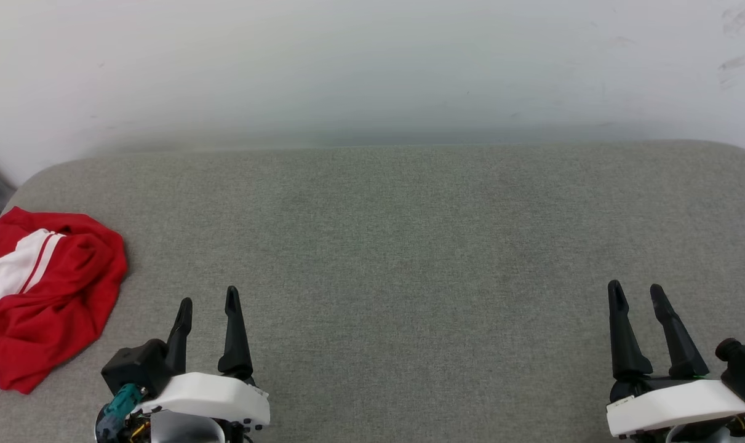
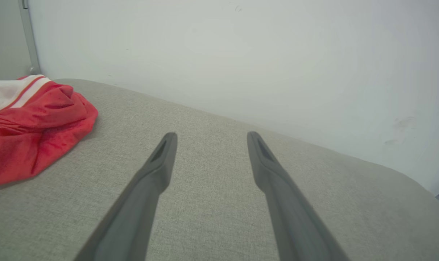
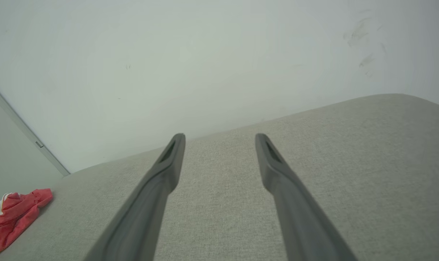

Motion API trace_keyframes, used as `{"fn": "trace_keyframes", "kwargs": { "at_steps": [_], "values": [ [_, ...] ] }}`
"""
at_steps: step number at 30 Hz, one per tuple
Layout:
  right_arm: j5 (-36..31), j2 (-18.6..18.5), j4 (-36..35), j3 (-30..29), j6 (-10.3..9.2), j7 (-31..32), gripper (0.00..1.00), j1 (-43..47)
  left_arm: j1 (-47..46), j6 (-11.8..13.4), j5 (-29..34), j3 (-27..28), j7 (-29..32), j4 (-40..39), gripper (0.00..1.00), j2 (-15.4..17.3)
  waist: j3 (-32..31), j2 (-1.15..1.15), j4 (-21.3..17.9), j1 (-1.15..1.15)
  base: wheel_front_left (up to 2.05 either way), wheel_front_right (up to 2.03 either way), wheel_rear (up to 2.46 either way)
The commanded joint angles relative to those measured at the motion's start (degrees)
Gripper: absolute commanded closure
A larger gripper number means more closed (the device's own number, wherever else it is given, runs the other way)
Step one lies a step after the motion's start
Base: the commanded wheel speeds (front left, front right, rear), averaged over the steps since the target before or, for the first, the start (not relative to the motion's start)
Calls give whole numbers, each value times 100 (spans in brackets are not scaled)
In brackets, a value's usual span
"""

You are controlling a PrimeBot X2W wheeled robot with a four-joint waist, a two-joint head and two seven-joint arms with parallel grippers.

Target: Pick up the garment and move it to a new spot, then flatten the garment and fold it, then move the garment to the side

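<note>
Spanning the whole foreground: worktop (image 1: 409, 234), grey woven covering, rounded far corners, set against a plain pale wall (image 1: 372, 67) with faint scuffs at the upper right. Item one: garment (image 1: 46, 295), red, crumpled in a loose heap at the worktop's far-left edge and partly cut off by the head view's left border. A white sleeve (image 1: 15, 271) with red-striped trim lies uppermost, the numbers are not visible, and the heap's longer run goes roughly near-to-far along that edge. Item two: left hand (image 1: 209, 296), low at the near left, both dark fingers spread wide, nothing between them, hovering just right of the garment but not touching it. Its wrist view puts the cloth forward and to the left of the fingers. Item three: right hand (image 1: 635, 287), near right, fingers equally wide apart and empty, well apart from the garment, with most of the worktop lying between them. Assessment: pick-up not yet begun. The left hand is plainly the nearer, and the reach would likely go leftward and slightly forward into the heap's near red folds.
</note>
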Motion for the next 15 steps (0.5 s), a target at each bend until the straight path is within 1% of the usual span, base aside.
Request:
{"fn": "trace_keyframes", "kwargs": {
  "at_steps": [1,15],
  "values": [
    [-122,-6,-70,6,0,-44,0,14,0,6,146,-15,-60,-73,0,30,3,0,1,0,0,0,0],
    [-643,-5,-120,-39,0,-225,0,89,86,-65,771,-33,-242,-127,0,-16,40,0,2,0,0,0,0]
  ]
}}
